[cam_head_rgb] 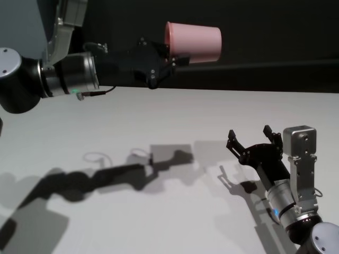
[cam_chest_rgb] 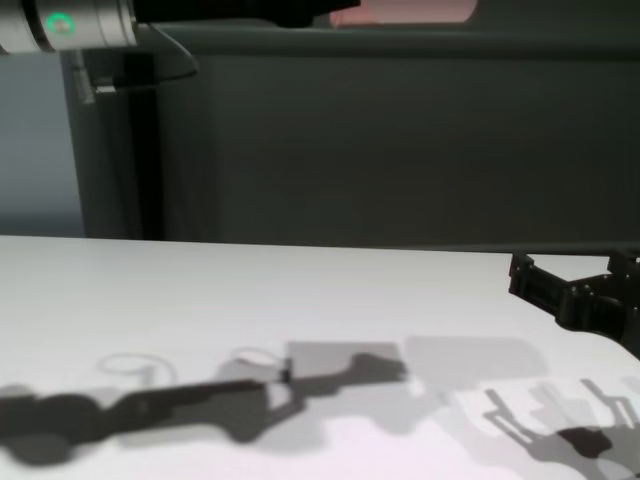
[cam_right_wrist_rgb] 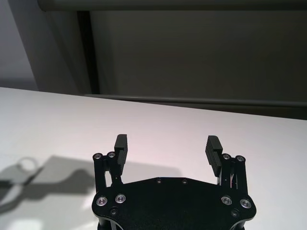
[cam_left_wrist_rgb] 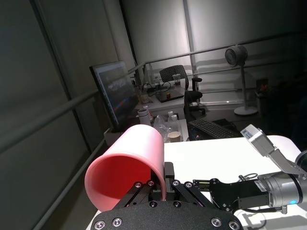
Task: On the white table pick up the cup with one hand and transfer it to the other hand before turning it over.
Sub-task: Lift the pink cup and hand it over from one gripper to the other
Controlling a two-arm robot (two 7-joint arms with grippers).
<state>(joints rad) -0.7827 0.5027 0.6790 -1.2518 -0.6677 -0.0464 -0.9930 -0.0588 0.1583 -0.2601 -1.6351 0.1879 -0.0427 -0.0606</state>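
Note:
My left gripper is shut on the pink cup and holds it high above the white table, at the far middle. The cup lies on its side, its open mouth toward my left wrist and its base pointing to the right. In the left wrist view the fingers pinch the cup at its rim wall. Only the cup's lower edge shows in the chest view. My right gripper is open and empty, low over the table at the right, fingers pointing level and away.
Shadows of both arms lie on the tabletop. A dark wall stands behind the table's far edge. The left wrist view shows my right arm and, beyond the table, a monitor, desks and a chair.

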